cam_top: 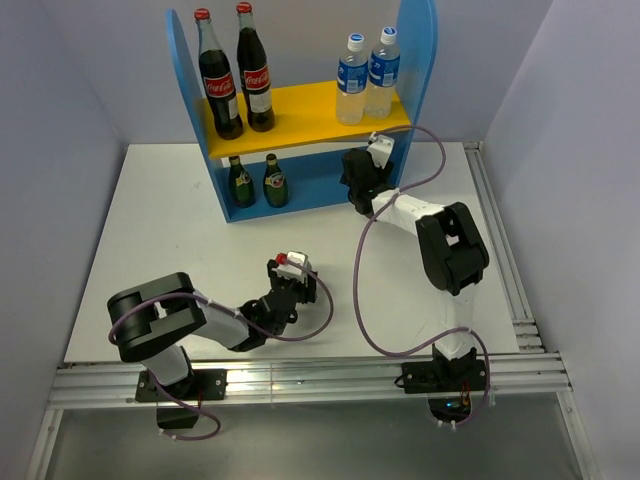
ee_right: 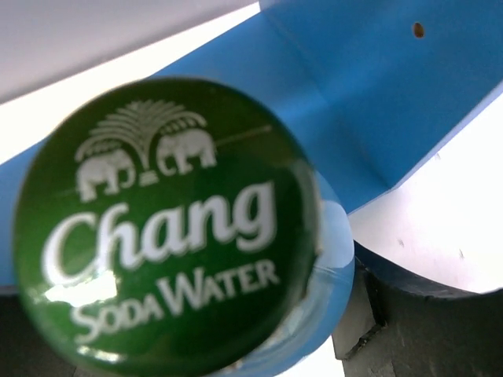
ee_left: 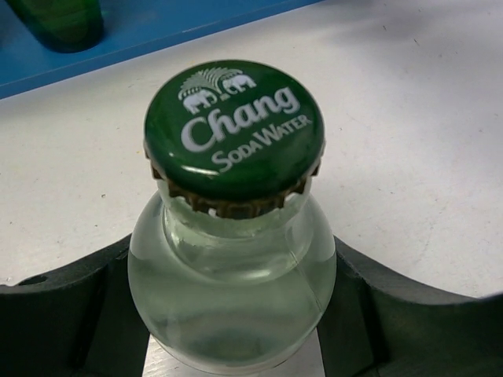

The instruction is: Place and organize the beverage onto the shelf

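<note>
Left jaws clamp Chang soda water bottle [ee_left: 233,298] at its shoulder, middle of bench [cam_top: 150,250], toward near edge. Right jaws clamp second Chang bottle [ee_right: 165,228] beside shelf [cam_top: 305,108] base, far edge.

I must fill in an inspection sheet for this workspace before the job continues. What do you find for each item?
Surface: white table, carrying the shelf and both arms.
Job's things: shelf upright at the far side; two water bottles on its yellow board, right; two green bottles on its blue base, left; soda bottle over the table; second soda bottle close to the shelf's blue base.
Clutter: two cola bottles on the yellow board, left.
Grippers: left pincer shut on the soda bottle; right pincer appears shut on the second soda bottle.
Cables: purple cables loop loosely along both arms.
Surroundings: pale walls; metal rails at the near edge.
</note>
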Robot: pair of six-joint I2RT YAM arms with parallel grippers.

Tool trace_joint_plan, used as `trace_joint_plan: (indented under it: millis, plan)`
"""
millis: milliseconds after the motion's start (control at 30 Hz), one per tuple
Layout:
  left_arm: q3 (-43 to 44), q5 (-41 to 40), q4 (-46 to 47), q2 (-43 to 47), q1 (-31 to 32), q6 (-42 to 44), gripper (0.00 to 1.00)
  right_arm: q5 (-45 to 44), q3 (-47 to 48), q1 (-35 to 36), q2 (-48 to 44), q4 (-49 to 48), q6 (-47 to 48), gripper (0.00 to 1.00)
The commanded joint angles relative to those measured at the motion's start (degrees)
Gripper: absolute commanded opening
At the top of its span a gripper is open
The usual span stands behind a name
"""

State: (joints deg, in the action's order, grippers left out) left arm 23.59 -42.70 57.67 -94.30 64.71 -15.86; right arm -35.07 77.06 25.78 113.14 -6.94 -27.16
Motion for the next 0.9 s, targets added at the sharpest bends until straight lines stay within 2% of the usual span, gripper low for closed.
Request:
trace_joint_plan:
  millis: [0,100,467,867]
  plan:
    - [0.05,-1.34,8.16,3.42,-0.46,-1.11,0.00,-0.17,6.26,-0.29,1.02,-4.85,3.69,0.00]
    - [-0.39,-1.42,8.86,3.60,-0.55,-1.02,0.00,-0.53,6.62,-0.29,1.21,-3.26,2.03,0.00]
    - [-0.39,-1.25,10.80,1.58,-0.64,-1.28,0.00,-1.32,-1.47,-0.20,-3.01,-4.92,-2.03,0.00]
    - [-1.09,-1.51,11.41,1.14,-0.64,-1.46,0.00,-3.25,7.48,-0.29,3.83,-4.23,2.28,0.00]
